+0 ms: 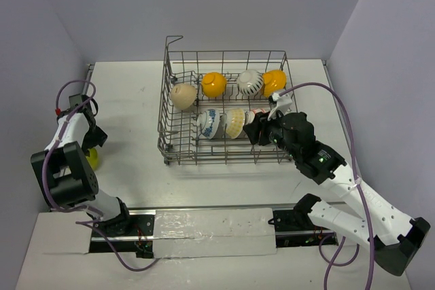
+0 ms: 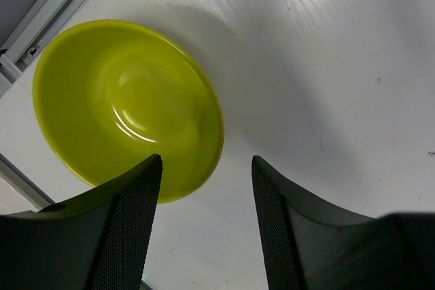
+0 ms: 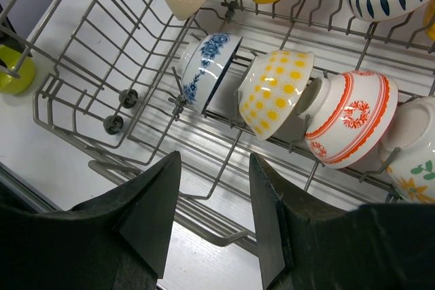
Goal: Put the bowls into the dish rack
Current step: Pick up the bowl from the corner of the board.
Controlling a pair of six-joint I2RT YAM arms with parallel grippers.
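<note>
ahead of the left fingers (image 2: 126, 236) sits the lime green bowl (image 2: 122, 100)

The left arm (image 1: 64, 168) is seen folded up at nine o'clock in the top view, and the left gripper (image 2: 205, 161) is pointed downward with its jaws held apart. The right arm (image 1: 340, 174) is stretched from five o'clock toward the centre, and the right gripper (image 3: 214, 157) is likewise held parted.
</note>
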